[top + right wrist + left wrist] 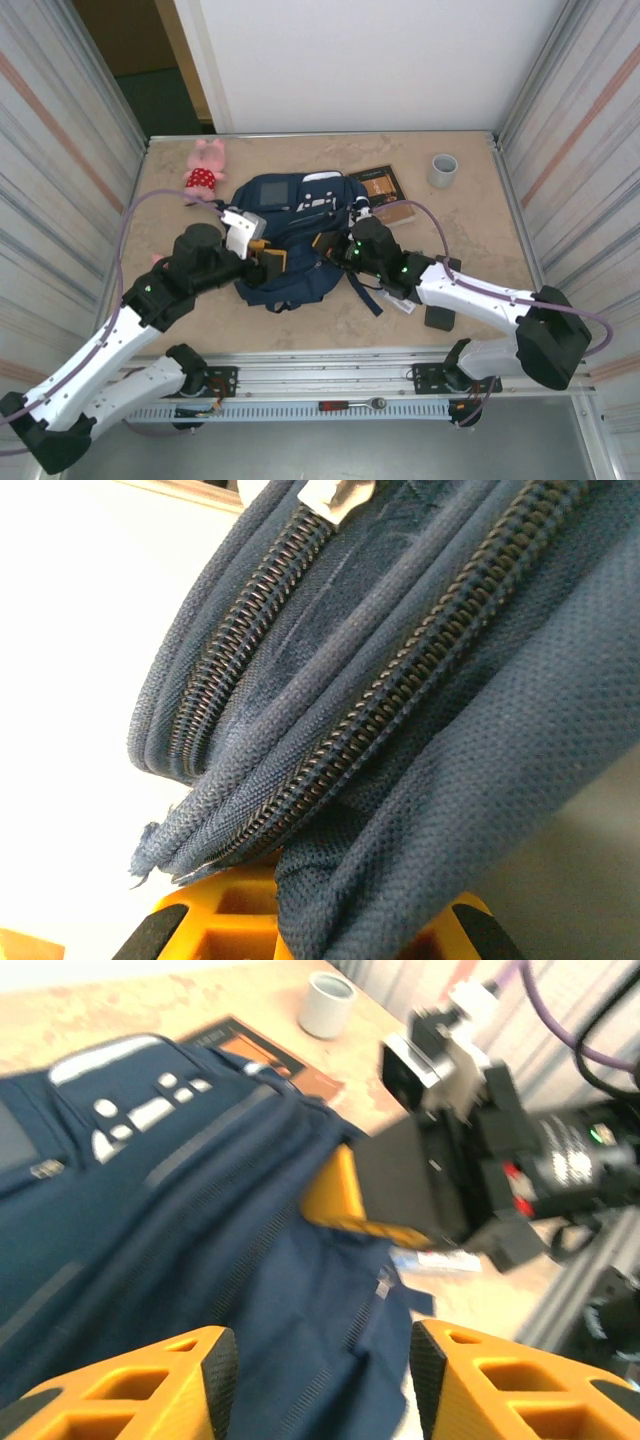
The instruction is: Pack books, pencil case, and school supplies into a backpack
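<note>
Left claw [320, 1370] gapes apart above the navy backpack [150, 1210].

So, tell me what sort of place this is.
Most likely a robot test cell in a lab: a left arm and right arm bolted to a metal rail, ribbed wall panels boxing in the table, and props like a backpack and plush toy.
</note>
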You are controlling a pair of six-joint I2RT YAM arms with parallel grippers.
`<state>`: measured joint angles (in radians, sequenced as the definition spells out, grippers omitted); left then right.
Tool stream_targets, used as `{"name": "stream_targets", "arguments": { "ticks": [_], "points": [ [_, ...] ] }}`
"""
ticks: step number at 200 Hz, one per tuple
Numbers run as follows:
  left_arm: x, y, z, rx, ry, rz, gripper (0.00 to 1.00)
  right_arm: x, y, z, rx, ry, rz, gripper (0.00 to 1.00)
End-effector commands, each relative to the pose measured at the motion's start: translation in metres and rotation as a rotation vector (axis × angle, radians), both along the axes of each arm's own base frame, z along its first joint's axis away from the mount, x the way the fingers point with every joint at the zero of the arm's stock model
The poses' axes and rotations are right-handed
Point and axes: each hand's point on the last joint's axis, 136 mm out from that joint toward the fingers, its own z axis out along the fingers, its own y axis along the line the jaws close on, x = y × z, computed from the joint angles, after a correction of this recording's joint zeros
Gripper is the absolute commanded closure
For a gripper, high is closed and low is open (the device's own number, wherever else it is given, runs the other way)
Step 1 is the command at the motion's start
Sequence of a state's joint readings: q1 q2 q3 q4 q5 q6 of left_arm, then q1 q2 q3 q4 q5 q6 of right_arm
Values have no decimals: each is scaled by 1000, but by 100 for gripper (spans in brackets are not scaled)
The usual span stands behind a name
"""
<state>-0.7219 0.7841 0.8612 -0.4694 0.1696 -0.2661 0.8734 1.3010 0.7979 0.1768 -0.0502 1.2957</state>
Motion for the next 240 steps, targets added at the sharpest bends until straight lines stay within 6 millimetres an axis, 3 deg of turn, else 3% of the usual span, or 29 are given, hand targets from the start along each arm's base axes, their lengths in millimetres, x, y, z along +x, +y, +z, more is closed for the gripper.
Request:
{"name": "stream_targets", "arguments": {
  "ticks": [1, 30, 79, 114, 155, 195, 205, 240],
  "points": [
    [-17, -4, -30, 10, 175, 30, 49, 6, 19, 51, 119, -85, 19, 100],
    [-25, -19, -49, 47, 260, 14, 46, 4, 26, 51, 121, -73, 38, 100],
    [-2, -30, -70, 45, 282, 96, 43, 0, 28, 49, 129, -47, 37, 100],
    [3, -41, -77, 7, 307, 98, 44, -1, 30, 51, 134, -37, 45, 100],
    [4, -60, -72, -50, 311, 33, 58, -1, 32, 50, 136, -32, 50, 100],
    [8, -66, -74, -45, 312, 29, 56, -2, 35, 52, 141, -32, 59, 100],
    [9, -67, -74, -47, 310, 30, 60, -2, 35, 51, 138, -30, 61, 100],
    [14, -61, -76, -36, 304, 77, 89, -2, 35, 50, 129, -28, 60, 100]
  ]
}}
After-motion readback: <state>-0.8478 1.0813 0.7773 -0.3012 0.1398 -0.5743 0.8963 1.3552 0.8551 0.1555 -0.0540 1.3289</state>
